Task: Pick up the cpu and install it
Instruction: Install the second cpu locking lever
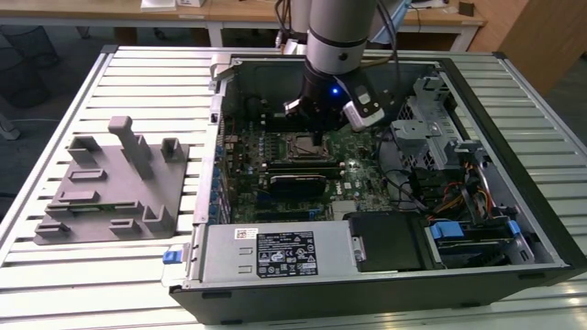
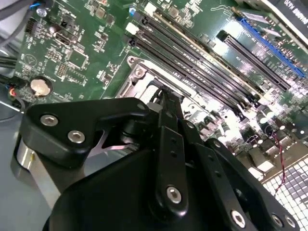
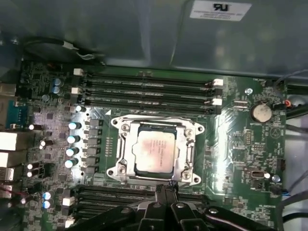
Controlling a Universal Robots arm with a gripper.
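The gripper has its two black fingers pressed together with nothing between them, their tips just off the near edge of the socket frame in the first wrist view. The open computer case lies on its side on a slatted metal table, taking up most of the exterior view, and the arm reaches down into it from above. On the table at the exterior view's left, well apart from the arm, sits the grey plastic tray with its upright posts. Inside the case the green motherboard fills the floor, with rows of dark memory slots on both sides of the socket (a round coin battery sits further out). The square metal-framed socket holds the cpu, which lies flat inside the frame, silvery top up, with nothing touching it. In the second wrist view the gripper's linkages hang over the socket frame, hiding the chip.
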